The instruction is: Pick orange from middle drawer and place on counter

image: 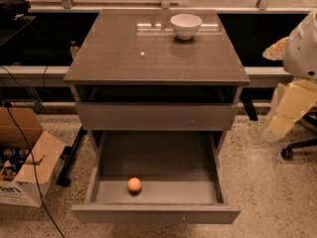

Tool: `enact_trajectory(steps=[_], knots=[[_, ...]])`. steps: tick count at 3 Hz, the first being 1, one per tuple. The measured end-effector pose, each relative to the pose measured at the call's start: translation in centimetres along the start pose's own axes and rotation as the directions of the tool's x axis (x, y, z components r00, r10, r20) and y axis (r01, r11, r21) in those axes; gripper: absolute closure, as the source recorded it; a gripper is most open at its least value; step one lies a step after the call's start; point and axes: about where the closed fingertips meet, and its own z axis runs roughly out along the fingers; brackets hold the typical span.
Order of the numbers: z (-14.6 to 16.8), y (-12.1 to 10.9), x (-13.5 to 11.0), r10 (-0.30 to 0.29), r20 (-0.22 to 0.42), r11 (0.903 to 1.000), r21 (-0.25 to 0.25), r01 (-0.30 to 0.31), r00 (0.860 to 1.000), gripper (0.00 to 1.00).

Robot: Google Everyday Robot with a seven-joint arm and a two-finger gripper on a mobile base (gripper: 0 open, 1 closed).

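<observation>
You've got a glossy counter (148,58) w/ glare, matt grey middle drawer (163,157), smooth orange (134,185), cardboard box (42,157), and the gripper (285,118) at right edge looks matt cream plastic.

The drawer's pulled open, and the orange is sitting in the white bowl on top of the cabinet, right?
Not quite. The camera view shows the orange lying on the floor of the open middle drawer, near its front left. The white bowl on the counter shows no orange. The claw hangs at the picture's right edge, away from the drawer.
</observation>
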Motion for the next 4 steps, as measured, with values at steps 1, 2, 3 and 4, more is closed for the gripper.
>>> enact_trajectory(steps=[1,2,3,4], knots=[[4.9,1.8,-1.4,0.053,0.143,0.9939,-0.104,-0.038,0.988,0.00],[8.9,3.1,-3.2,0.081,0.250,0.9849,-0.169,-0.040,0.965,0.00],[14.0,4.0,-5.0,0.114,0.340,0.9705,-0.239,-0.032,0.934,0.00],[19.0,4.1,-5.4,0.186,0.332,0.9286,-0.367,-0.055,0.925,0.00]])
